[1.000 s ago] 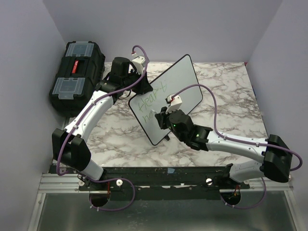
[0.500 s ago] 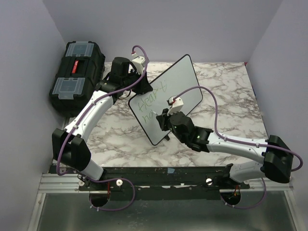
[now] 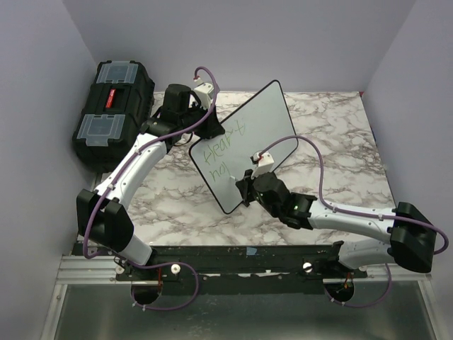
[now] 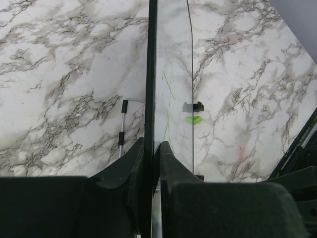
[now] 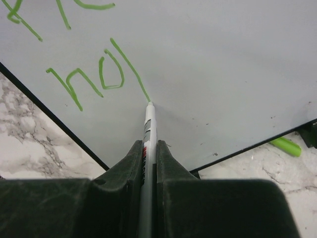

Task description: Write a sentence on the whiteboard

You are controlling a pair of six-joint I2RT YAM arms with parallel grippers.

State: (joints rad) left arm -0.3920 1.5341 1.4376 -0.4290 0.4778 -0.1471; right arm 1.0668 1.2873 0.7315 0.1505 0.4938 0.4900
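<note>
Marble table (image 3: 340, 142). Left gripper (image 4: 151, 147) clamped on the whiteboard (image 3: 265, 117) edge. Right gripper (image 5: 147, 148) closed around the marker (image 5: 148, 124), tip just ahead, touching the sentence (image 3: 221, 149). Risk: a hard push could tilt the board and skew the stroke.

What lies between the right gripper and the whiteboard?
A marker, shut in the right gripper, its tip on the whiteboard at a green stroke; right wrist view.

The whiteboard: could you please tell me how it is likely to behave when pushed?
The whiteboard is probably stiff: its edge looks straight. Pinched only at one edge by the left end effector, it may pivot. Standing on edge, it could tip if released.
</note>
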